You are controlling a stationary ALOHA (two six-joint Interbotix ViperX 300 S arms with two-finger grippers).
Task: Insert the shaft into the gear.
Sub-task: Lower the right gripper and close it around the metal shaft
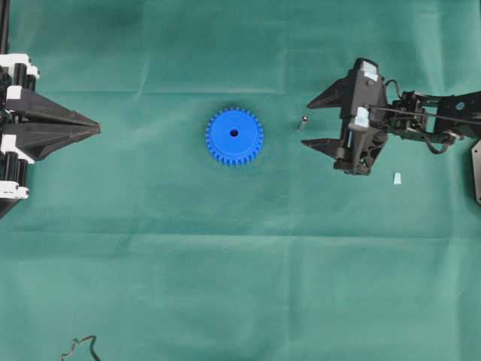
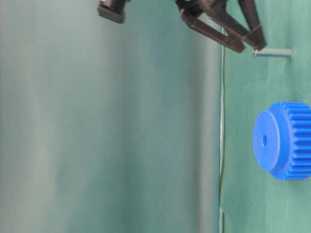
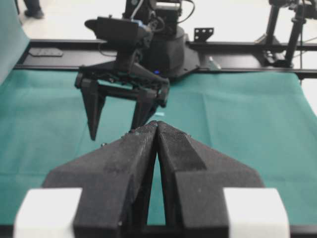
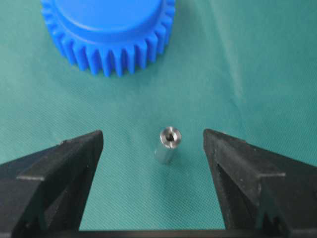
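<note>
The blue toothed gear (image 1: 234, 136) (image 2: 286, 141) (image 4: 109, 29) lies flat on the green cloth at mid-table, its centre hole facing up. To its right the shaft (image 1: 303, 120) (image 2: 272, 52) (image 4: 167, 145), a small silvery pin, stands upright on the cloth. My right gripper (image 1: 307, 123) (image 4: 152, 135) (image 2: 250, 47) (image 3: 114, 131) is open, one finger on each side of the shaft and neither touching it. Its tips hang near the height of the pin's top. At the table's left edge my left gripper (image 1: 98, 129) (image 3: 157, 124) is shut on nothing and points toward the gear.
A small pale light-blue plastic piece (image 1: 396, 178) (image 3: 158, 115) lies on the cloth below the right arm's wrist. A thin cable (image 1: 83, 347) curls at the lower left edge. Green cloth (image 1: 240, 286) covers the whole table.
</note>
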